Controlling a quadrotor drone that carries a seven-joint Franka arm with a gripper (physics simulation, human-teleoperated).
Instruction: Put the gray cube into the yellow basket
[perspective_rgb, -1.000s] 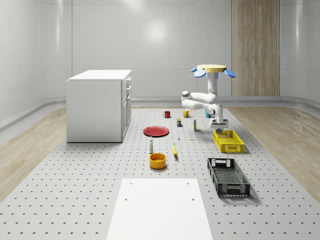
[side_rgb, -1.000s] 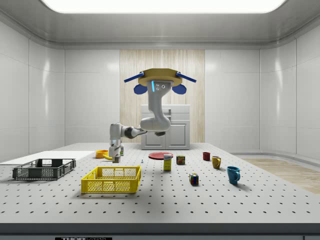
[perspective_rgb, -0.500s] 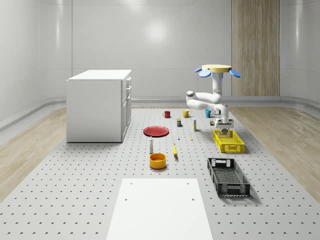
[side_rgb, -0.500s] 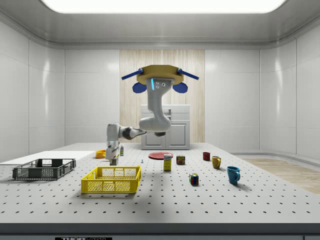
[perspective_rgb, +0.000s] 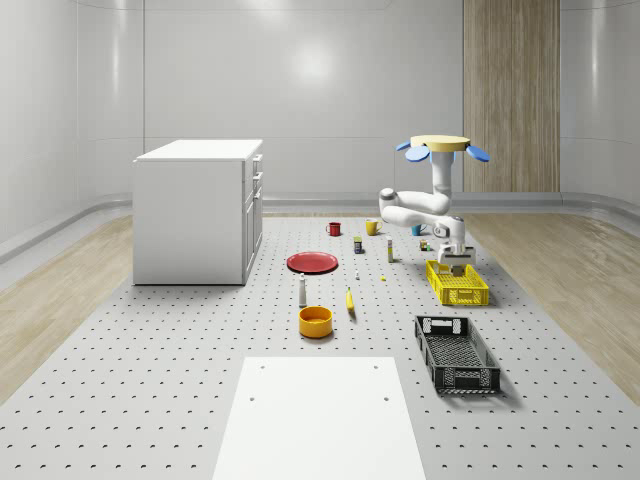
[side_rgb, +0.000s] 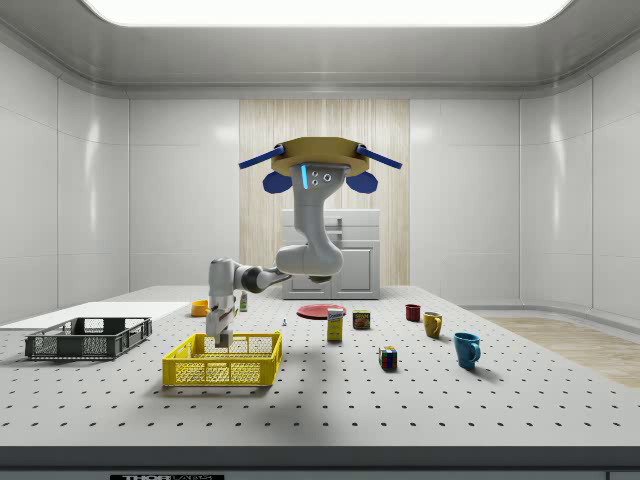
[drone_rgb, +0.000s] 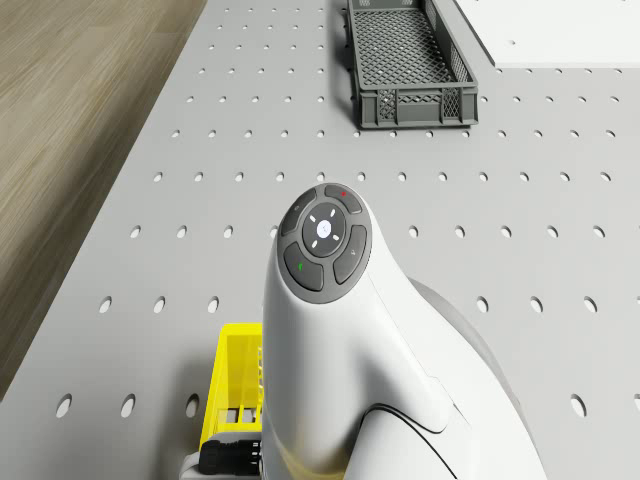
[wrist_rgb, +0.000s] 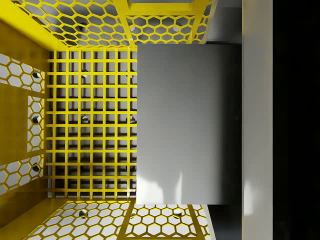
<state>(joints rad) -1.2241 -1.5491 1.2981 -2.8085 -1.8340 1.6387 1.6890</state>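
The gray cube (wrist_rgb: 187, 125) is held in my gripper (side_rgb: 222, 341), which is shut on it. The gripper hangs just inside the top of the yellow basket (side_rgb: 222, 361), with the cube above the basket's grid floor (wrist_rgb: 90, 125). In the whole-scene view the gripper (perspective_rgb: 463, 263) is over the far end of the yellow basket (perspective_rgb: 458, 283). The drone (perspective_rgb: 440, 146) hovers above the table behind the basket, its arm bent down toward it. In the drone view the arm link (drone_rgb: 330, 330) covers most of the yellow basket (drone_rgb: 235, 385).
A black crate (perspective_rgb: 456, 353) lies in front of the basket, and a white board (perspective_rgb: 320, 415) is at the table's front. A blue mug (side_rgb: 466, 349), yellow mug (side_rgb: 432, 323), small boxes, red plate (perspective_rgb: 312, 262), orange bowl (perspective_rgb: 315, 320) and white cabinet (perspective_rgb: 198, 210) stand further off.
The drone and arm have shifted toward the whole-scene view's right. The gripper, still holding the cube, has come down from above the basket's edge into its top.
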